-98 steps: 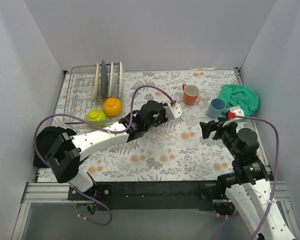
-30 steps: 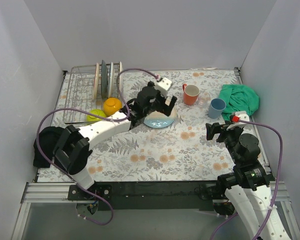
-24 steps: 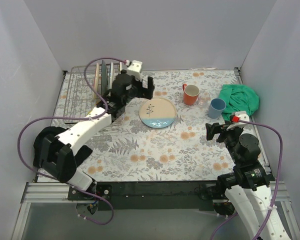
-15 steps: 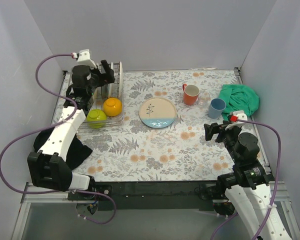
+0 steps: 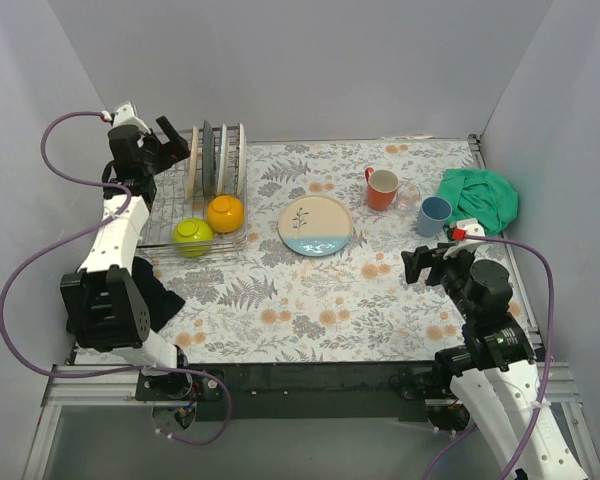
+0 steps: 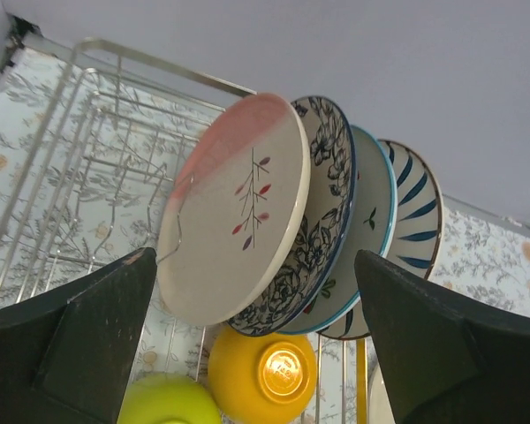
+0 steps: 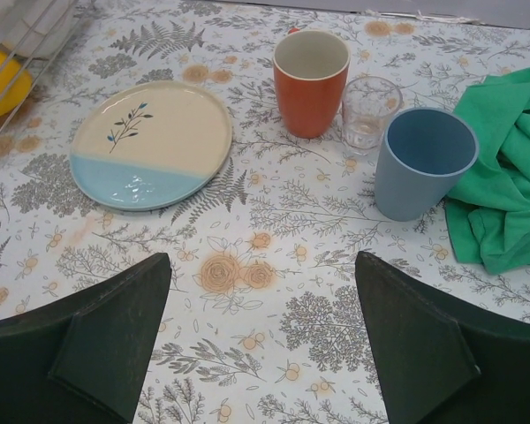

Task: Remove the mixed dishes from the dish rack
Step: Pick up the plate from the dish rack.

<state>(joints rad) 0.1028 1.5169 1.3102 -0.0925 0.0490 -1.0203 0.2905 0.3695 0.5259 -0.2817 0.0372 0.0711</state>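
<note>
The dish rack (image 5: 160,195) stands at the far left. Several plates (image 5: 217,158) sit upright in it: a pink-and-cream one (image 6: 238,212), a dark floral one (image 6: 332,168), a teal-rimmed one (image 6: 374,199) and a blue-striped one (image 6: 421,212). A yellow bowl (image 5: 225,213) and a lime bowl (image 5: 192,234) lie upside down in its near part. My left gripper (image 5: 163,148) hovers open over the rack's left side, facing the plates (image 6: 254,265), holding nothing. My right gripper (image 5: 425,262) hangs open and empty above the cloth-covered table.
On the table lie a cream-and-blue plate (image 5: 317,225), an orange mug (image 5: 382,188), a small clear glass (image 7: 371,110), a light-blue cup (image 5: 434,215) and a green cloth (image 5: 480,195). A black cloth (image 5: 158,295) lies near the left arm's base.
The left arm let go of the cream-and-blue plate at mid-table, then swung back left to the rack, still open. The right arm barely shifted.
</note>
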